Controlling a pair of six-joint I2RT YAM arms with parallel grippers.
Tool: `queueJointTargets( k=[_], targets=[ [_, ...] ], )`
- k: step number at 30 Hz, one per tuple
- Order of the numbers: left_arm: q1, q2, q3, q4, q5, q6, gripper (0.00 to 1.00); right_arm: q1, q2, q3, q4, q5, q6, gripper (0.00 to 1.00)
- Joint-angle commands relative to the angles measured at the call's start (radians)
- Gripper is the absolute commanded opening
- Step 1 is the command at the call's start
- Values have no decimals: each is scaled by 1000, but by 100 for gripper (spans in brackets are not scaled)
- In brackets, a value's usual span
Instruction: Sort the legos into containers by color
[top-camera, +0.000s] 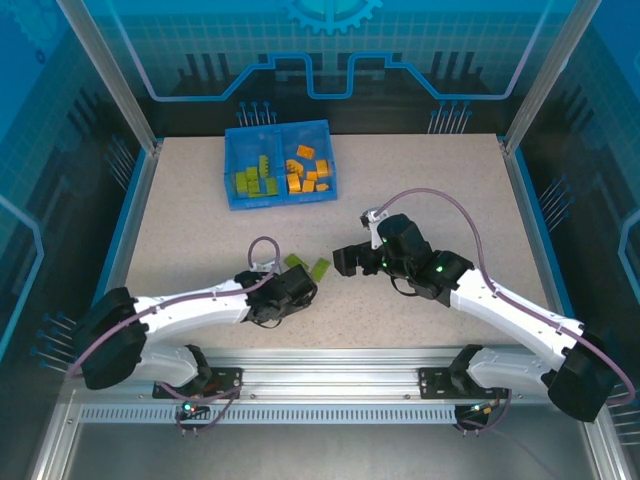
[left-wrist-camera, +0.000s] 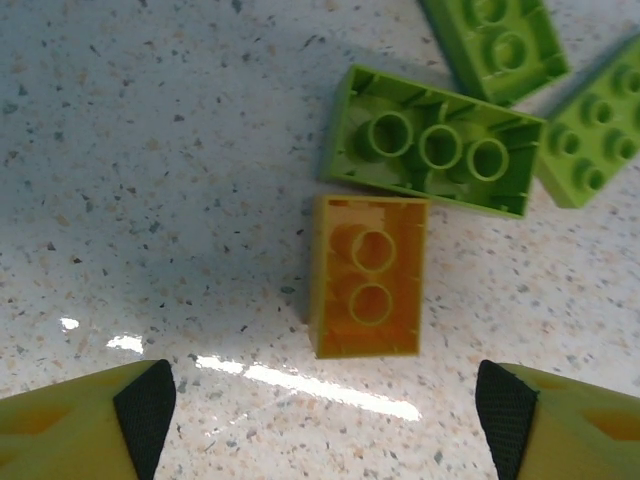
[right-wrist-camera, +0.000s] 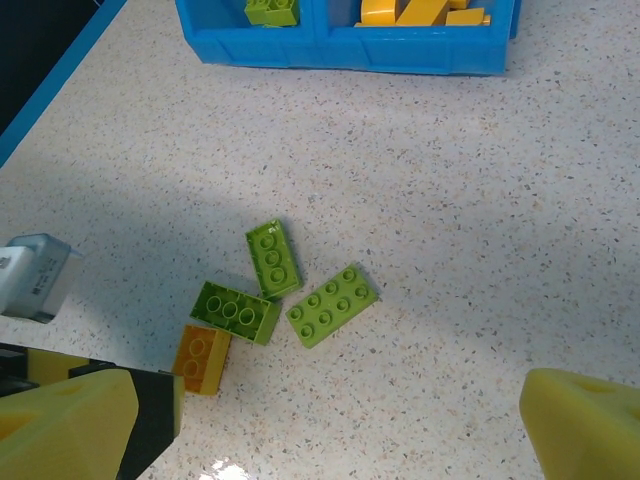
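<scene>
One orange lego (left-wrist-camera: 367, 290) lies upside down on the table, just ahead of my open left gripper (left-wrist-camera: 325, 420), whose jaws are empty. Touching its far end is an upside-down lime green lego (left-wrist-camera: 435, 140), with two more green legos (left-wrist-camera: 497, 45) (left-wrist-camera: 595, 130) beyond. The right wrist view has the same cluster: the orange lego (right-wrist-camera: 201, 358) and green legos (right-wrist-camera: 235, 311) (right-wrist-camera: 272, 258) (right-wrist-camera: 332, 305). My right gripper (right-wrist-camera: 335, 430) is open and empty above the table, to the right of the cluster. The blue tray (top-camera: 278, 197) holds green legos in its left compartment and orange ones in its right.
In the top view my left gripper (top-camera: 298, 292) and right gripper (top-camera: 345, 262) sit close together mid-table, with two green legos (top-camera: 319, 268) between them. A white part of the left arm (right-wrist-camera: 30, 275) sits at the left edge of the right wrist view. Bare table lies between cluster and tray.
</scene>
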Motion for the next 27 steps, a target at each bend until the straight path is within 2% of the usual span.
queueJointTargets(
  k=[1,10,20,27],
  targets=[
    [-1,44,40,6,-43,-16,76,17,-24,-9,0,24,7,100],
    [47,150,50,89,20,57,68,16,-19,-7,-6,34,7,100],
    [63,185,19,103,31,69,42,16,-1,7,-11,22,-16,100],
    [85,116,-14,127,51,91,28,14,54,79,-40,-117,-44,100]
  ],
)
